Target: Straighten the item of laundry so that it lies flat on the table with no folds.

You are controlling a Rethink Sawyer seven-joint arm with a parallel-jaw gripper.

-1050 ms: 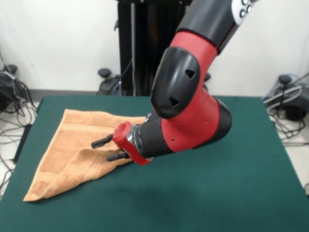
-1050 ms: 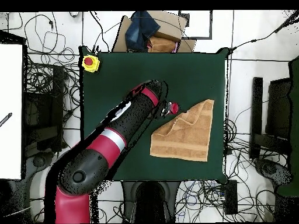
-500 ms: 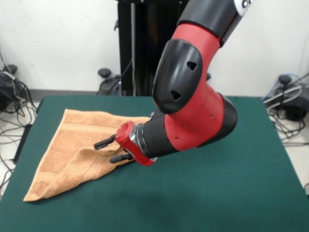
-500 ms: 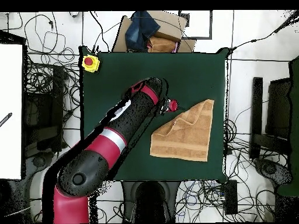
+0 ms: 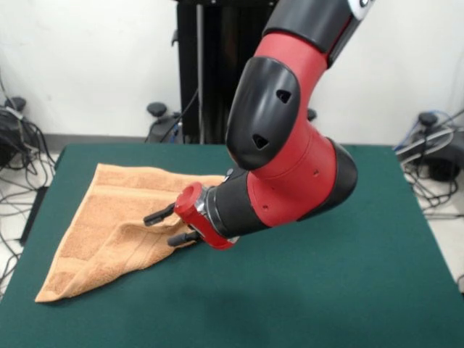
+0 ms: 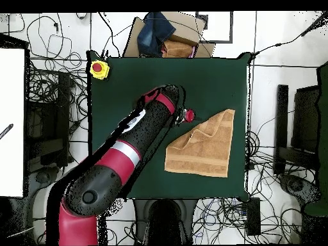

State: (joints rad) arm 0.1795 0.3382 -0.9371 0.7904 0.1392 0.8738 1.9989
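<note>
We saw the gripper (image 5: pixel 162 226), jaws parted and empty, lift slightly | peach-orange terry towel (image 5: pixel 109 225) stayed folded at the dark green table's (image 5: pixel 348 275) left | no flattening gained.

Front camera slanting down at the table (image 5: pixel 348 290), overhead straight down; both on its green top.
</note>
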